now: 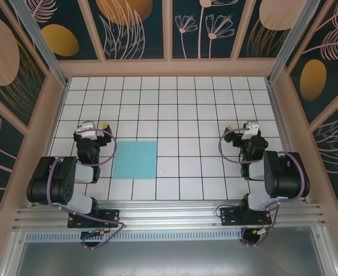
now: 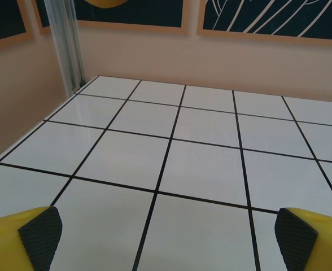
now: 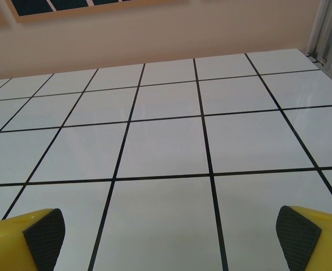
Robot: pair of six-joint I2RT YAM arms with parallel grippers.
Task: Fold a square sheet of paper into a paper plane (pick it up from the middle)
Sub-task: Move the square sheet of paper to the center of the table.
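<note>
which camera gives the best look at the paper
The top external view: the whole paper lies flat and unfolded on the tiles, just right of the left arm. The wrist views look low across white tiles past their own fingers.

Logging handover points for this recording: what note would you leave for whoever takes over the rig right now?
Left gripper: open, empty, over bare tiles just off the sheet's far left corner.
Right gripper: open, empty, on the right side, well clear of the sheet.
Square sheet of paper: lying flat on the table, left of centre, untouched.
Done: nothing; no creases visible.
Left: pick the sheet up from its middle, then all the folding.
</note>
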